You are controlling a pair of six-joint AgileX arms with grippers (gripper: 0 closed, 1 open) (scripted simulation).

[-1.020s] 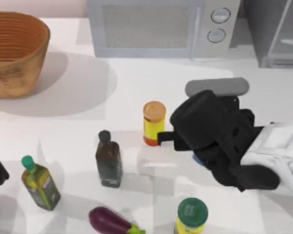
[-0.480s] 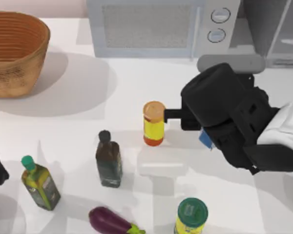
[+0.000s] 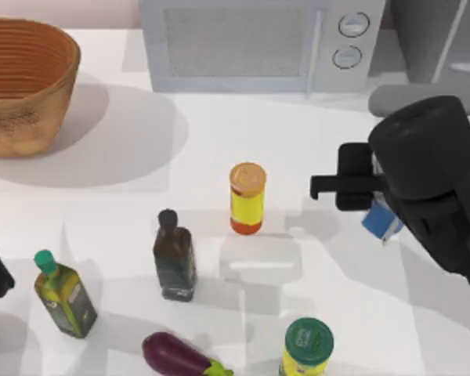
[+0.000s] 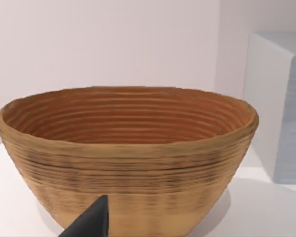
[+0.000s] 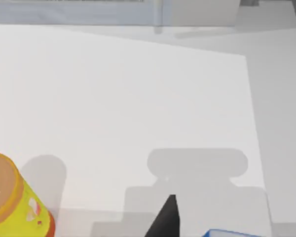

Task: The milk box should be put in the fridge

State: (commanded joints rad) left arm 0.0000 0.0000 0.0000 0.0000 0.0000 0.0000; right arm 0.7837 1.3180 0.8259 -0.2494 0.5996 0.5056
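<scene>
Riding under the right gripper (image 3: 376, 205), the milk box (image 3: 381, 221) shows as a blue corner below the dark wrist, its fingers apparently clamped on it. Over the last second it has travelled from beside the yellow jar (image 3: 247, 197) toward the table's right and back, closer to the fridge (image 3: 442, 47), so the carry is under way. Its long axis and facing are too hidden to judge. The left gripper (image 4: 89, 224) is parked near the basket (image 4: 128, 158); I cannot tell its fingers' state.
</scene>
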